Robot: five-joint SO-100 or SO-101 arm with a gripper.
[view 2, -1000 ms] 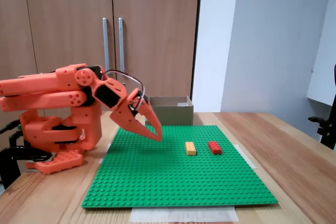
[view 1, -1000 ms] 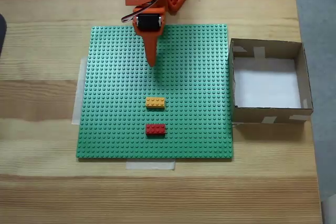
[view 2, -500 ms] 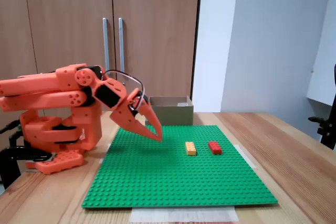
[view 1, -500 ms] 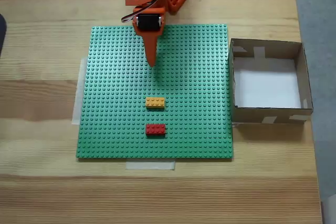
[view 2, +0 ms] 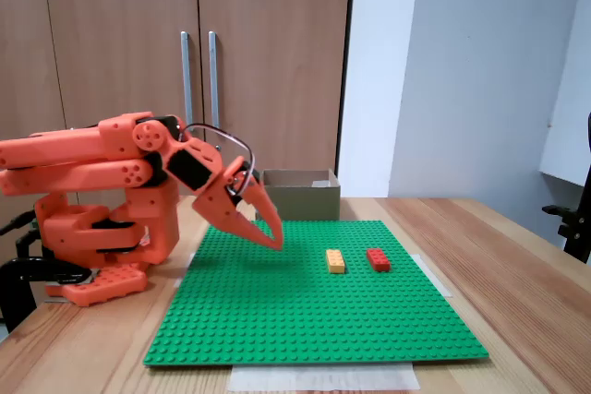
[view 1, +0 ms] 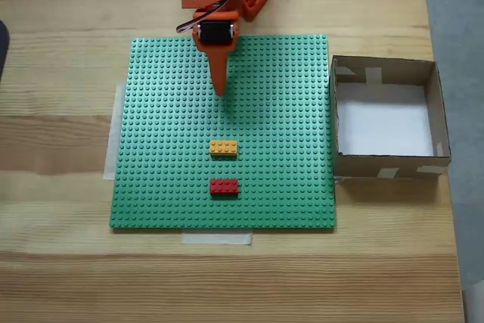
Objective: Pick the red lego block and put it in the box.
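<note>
The red lego block lies flat on the green baseplate near its front edge in a fixed view from above. The box, brown cardboard with a white floor, stands open just right of the baseplate. My orange gripper hovers over the plate's far half, pointing down toward the bricks. It is well short of the red block. Its fingers are together, or nearly so, and hold nothing.
A yellow-orange brick sits on the plate between the gripper and the red block. The arm's base stands at the plate's far edge. Bare wooden table surrounds the plate. Cupboard doors stand behind.
The gripper tip has shifted very slightly in the side view. The bricks and the box have not moved.
</note>
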